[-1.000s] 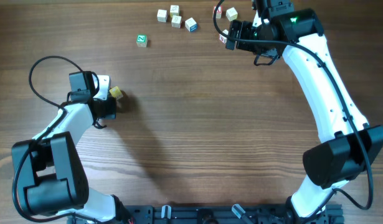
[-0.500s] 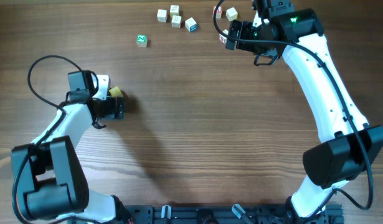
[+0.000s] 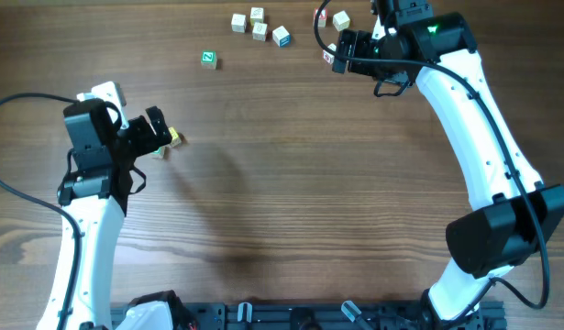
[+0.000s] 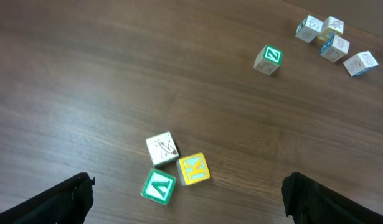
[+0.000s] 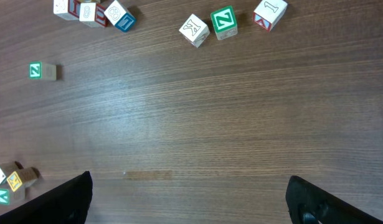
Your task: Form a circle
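circle barely begun: three cubes down, both claws open and empty.
circle [image 4: 193, 169] lies at the table [image 3: 291, 183] left, under the left claw [image 3: 159, 136]; right claw [image 3: 337, 48] hangs by the far cubes. best set the next cube just beside, arcing outward, without nudging. legible: "1" on red-edged cube [image 5: 270, 12]; lone green cube [image 4: 268, 59] z or n, unclear.

White links [image 3: 474, 101], black joints [image 3: 488, 243], looping black cables [image 3: 29, 96] (one green light [image 3: 435, 28] glows).

The circle [image 4: 185, 169] is just three small wooden cubes huddled flat on the worktop [image 4: 85, 74], no ring. Within the cluster, a cream cube [image 4: 161, 148] sits at eleven o'clock, a yellow-faced cube [image 4: 194, 169] at three and a green-marked cube [image 4: 158, 186] at seven, all close together.
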You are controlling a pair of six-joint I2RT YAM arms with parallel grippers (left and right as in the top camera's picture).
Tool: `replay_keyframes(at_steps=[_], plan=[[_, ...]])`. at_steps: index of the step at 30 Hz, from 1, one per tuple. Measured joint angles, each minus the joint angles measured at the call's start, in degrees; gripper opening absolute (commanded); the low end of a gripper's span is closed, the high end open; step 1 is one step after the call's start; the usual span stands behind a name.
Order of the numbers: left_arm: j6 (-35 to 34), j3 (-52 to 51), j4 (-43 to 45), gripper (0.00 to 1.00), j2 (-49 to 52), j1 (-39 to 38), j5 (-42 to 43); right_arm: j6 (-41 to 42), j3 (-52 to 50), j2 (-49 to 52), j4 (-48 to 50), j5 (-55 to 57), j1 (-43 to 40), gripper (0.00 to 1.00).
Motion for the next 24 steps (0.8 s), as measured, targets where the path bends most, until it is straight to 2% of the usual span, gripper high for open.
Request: replay_keyframes(at_steps=[3,5,9,11,12,13,16,19,24], plan=[[-2.93,0.02,-1.99,0.98,4.00,0.00,2.21,0.00,0.00,0.00,-0.02,0.00,0.00,1.00],[-3.63,0.00,-2.54,0.99,8.31,0.00,7.08,0.00,0.00,0.00,0.00,0.00,0.00,0.99],[-3.82,0.00,-2.38,0.90,11.76,-0.61,12.52,-0.02,0.00,0.00,0.00,0.00,0.00,1.00],[-3.93,0.00,-0.46,0.74,11.76,-2.38,13.64,-0.02,0.00,0.00,0.00,0.00,0.00,1.00],[-4.04,-0.02,1.14,0.54,11.76,-3.61,13.90,0.00,0.00,0.00,-0.02,0.00,0.00,1.00],[-4.07,-0.04,3.15,0.39,11.76,-5.03,14.10,-0.02,0.00,0.00,0.00,0.00,0.00,1.00],[-6.45,-0.09,8.61,0.36,11.80,-8.61,10.27,0.00,0.00,0.00,0.02,0.00,0.00,1.00],[-9.66,-0.09,11.85,0.26,12.61,-9.44,6.75,-0.02,0.00,0.00,0.02,0.00,0.00,1.00],[-13.16,-0.09,15.85,0.23,20.59,-9.44,7.13,-0.02,0.00,0.00,0.02,0.00,0.00,1.00]])
